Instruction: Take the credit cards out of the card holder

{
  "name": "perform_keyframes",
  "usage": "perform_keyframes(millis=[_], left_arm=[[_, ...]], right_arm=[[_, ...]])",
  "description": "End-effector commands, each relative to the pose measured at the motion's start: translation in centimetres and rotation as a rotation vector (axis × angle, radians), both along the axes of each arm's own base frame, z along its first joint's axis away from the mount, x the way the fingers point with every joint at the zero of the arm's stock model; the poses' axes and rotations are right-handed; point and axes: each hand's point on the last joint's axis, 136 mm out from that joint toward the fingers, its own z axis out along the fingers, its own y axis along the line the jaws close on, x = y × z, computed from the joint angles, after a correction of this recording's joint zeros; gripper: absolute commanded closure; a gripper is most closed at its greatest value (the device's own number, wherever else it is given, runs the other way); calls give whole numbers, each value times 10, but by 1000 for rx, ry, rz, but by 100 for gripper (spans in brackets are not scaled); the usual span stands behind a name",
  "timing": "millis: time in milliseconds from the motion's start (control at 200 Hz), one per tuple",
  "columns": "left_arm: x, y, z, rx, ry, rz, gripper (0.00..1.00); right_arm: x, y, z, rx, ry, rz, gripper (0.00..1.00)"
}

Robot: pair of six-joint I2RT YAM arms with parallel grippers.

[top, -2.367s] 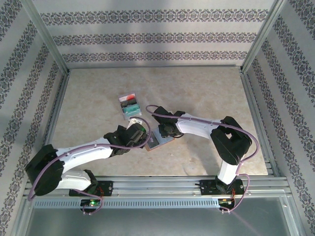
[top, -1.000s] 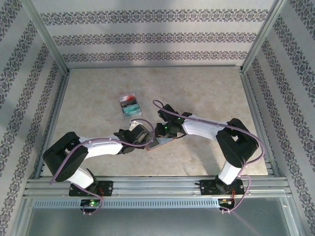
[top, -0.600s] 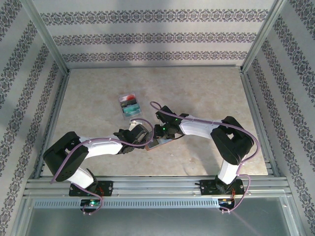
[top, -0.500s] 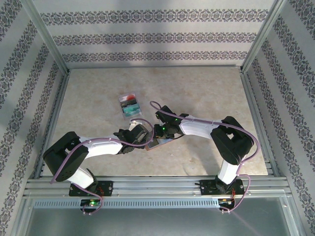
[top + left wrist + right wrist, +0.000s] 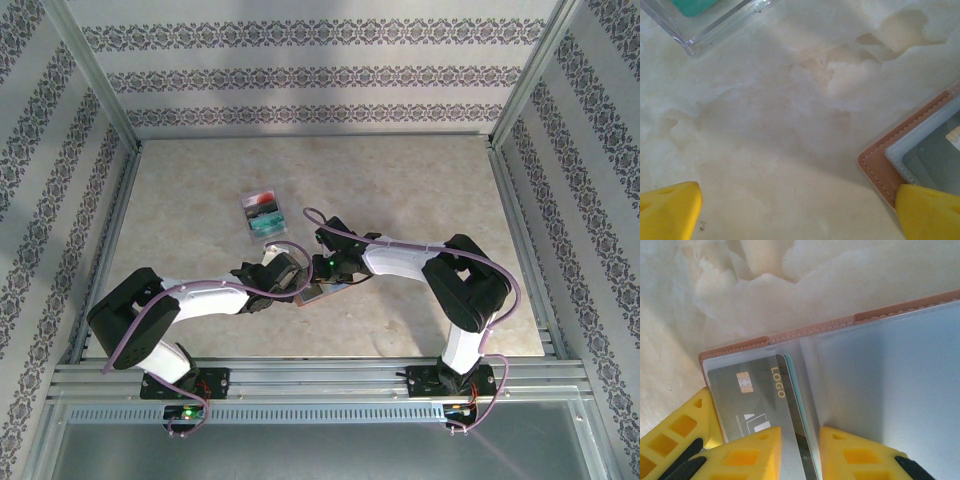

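The card holder [image 5: 318, 292] lies open on the table between both grippers, tan rim [image 5: 880, 314] round grey-blue pockets. A dark grey credit card [image 5: 747, 390] with a chip and gold "LOGO" sits in its left pocket, and a teal card edge [image 5: 799, 390] shows just behind it. My right gripper [image 5: 800, 455] points down at that pocket, jaws a narrow gap apart over the card's right edge. My left gripper [image 5: 799, 212] stands wide open, its right fingertip [image 5: 930, 212] on the holder's corner [image 5: 880, 167] and the other over bare table.
A clear box [image 5: 264, 214] holding a teal, black and red stack stands just behind the grippers; its corner [image 5: 705, 35] shows in the left wrist view. Metal rails and patterned walls bound the marble table [image 5: 420, 190].
The left arm has drawn back and folded, its gripper staying at the holder's left edge. The right gripper has crept a little left over the holder, jaws slightly narrower.
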Motion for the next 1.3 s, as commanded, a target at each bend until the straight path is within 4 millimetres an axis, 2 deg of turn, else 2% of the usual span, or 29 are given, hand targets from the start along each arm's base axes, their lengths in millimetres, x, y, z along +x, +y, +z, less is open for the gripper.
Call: perform_keyframes(millis=[0, 170, 365, 590, 809, 1294], left_arm=[[-3, 11, -10, 31, 29, 29, 1], [-3, 11, -12, 41, 33, 30, 1], [-1, 14, -13, 67, 30, 28, 1], [6, 14, -10, 76, 21, 27, 1], [13, 12, -6, 87, 15, 23, 1], [8, 18, -5, 91, 24, 30, 1]], right_arm=[[-7, -1, -12, -7, 38, -4, 72], [-10, 10, -10, 74, 61, 15, 72], [-8, 22, 4, 227, 71, 18, 72], [-8, 29, 12, 350, 92, 31, 72], [-5, 28, 14, 411, 96, 7, 72], [-3, 16, 28, 425, 59, -11, 73]])
